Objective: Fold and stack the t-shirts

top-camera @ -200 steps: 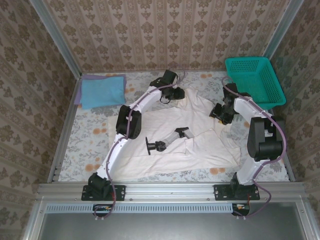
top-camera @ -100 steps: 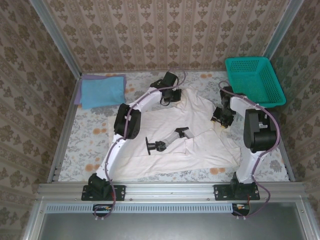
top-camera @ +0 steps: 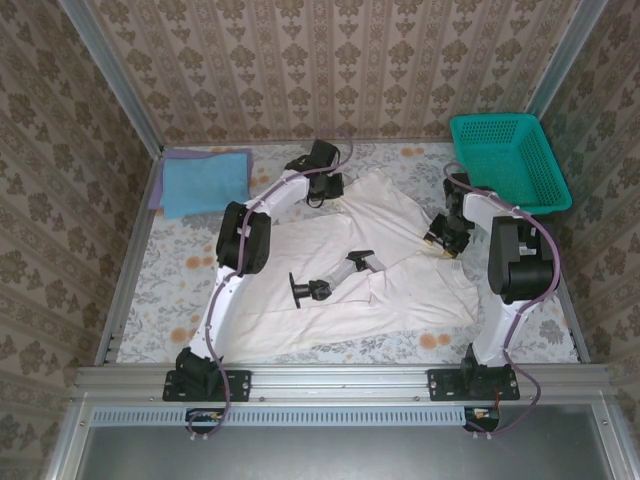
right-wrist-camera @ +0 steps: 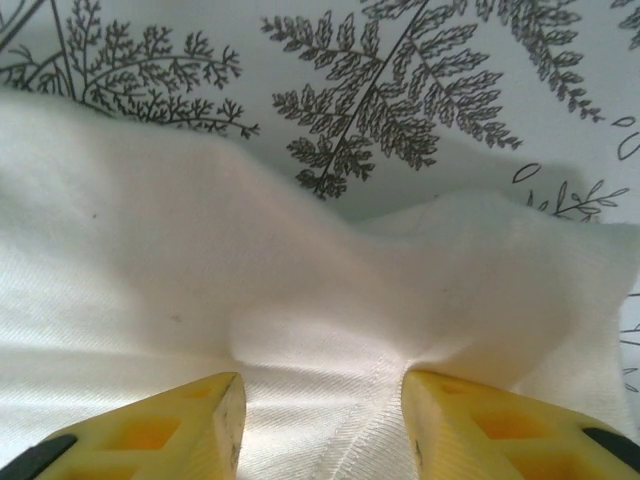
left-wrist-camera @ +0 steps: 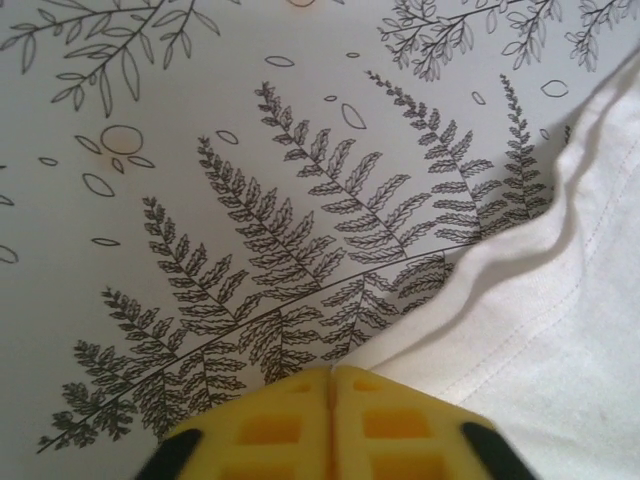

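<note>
The light blue t-shirt [top-camera: 205,180] lies folded into a flat rectangle far to the left of the teal basket [top-camera: 495,121], along the same far edge of the fern-printed table cover [top-camera: 170,285].

The left gripper [top-camera: 318,193] is next, well left of the basket and a little nearer than it, at the far left corner of the off-white t-shirt [top-camera: 400,300]. In the left wrist view its yellow fingers [left-wrist-camera: 385,425] are pressed together, with only a thin seam between them. The shirt's hem runs straight into their tips as a raised ridge, so they look pinched on that edge.

The off-white t-shirt lies spread open and rumpled, left of the basket and nearer than it. Its far right edge comes close to the basket's near left corner. The small black print [top-camera: 325,282] shows on it, further left of the basket and nearer.

The right gripper [top-camera: 440,240] is just near-left of the basket, down on the shirt's right edge. In the right wrist view its fingers [right-wrist-camera: 180,425] stand well apart, about half spread. Cloth is puckered in the gap between them but is not clamped.
</note>
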{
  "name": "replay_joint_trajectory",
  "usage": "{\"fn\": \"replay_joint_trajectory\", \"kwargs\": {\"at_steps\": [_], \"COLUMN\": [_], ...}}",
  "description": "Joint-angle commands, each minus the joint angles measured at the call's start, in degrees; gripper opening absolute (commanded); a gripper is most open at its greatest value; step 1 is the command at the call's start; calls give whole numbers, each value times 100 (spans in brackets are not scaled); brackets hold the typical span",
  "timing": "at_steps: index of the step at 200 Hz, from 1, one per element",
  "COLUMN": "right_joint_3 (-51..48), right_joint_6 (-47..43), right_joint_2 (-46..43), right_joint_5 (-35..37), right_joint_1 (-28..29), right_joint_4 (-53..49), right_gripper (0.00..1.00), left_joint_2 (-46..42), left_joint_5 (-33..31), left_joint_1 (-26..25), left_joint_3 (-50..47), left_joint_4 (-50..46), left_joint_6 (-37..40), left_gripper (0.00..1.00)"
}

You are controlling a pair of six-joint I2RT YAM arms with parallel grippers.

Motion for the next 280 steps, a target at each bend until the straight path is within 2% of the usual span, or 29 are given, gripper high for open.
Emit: {"fn": "replay_joint_trajectory", "kwargs": {"at_steps": [1,21,37,73,107,144,163,184,207,244,261,280], "right_joint_3": [-31,-9,83,499,655,1816,2805,3662,4948,7414,7974,8112], "right_joint_6": [99,60,-27,-191,-419,-627,-980,-1184,-1424,-1776,-1833,-1825], "right_joint_2": [76,-172,-386,-681,-788,359,1116,1743,2620,4173,4569,4753], "right_joint_5": [201,181,127,-99,-480,-618,-572,-597,-676,-492,-430,-324], "right_joint_1": [-123,-123,-123,9,259,451,682,872,986,1090,1090,1081], "right_joint_4": [-122,25,130,260,1435,1888,1630,1433,1009,-273,-505,-529], "right_gripper": [55,63,66,69,69,67,65,64,64,62,61,60], "left_joint_2": [11,-50,-447,-2217,-3593,-4414,-4687,-4818,-4742,-4399,-4288,-4110], "left_joint_5": [-441,-391,-443,-334,-110,134,445,469,534,585,711,900], "left_joint_1": [263,307,438,1042,1706,2454,2788,3090,3367,3739,3758,3761], "left_joint_3": [65,329,118,-1930,-3675,-4873,-5380,-5671,-5718,-5536,-5485,-5348], "left_joint_4": [-578,-1054,-1291,-794,-788,-1031,-935,-949,-980,-1022,-995,-966], "left_joint_6": [-21,22,-48,-382,-352,-211,-257,-296,-279,-47,53,216], "left_gripper": [37,52,56,63,63,62,61,61,60,60,60,61]}}
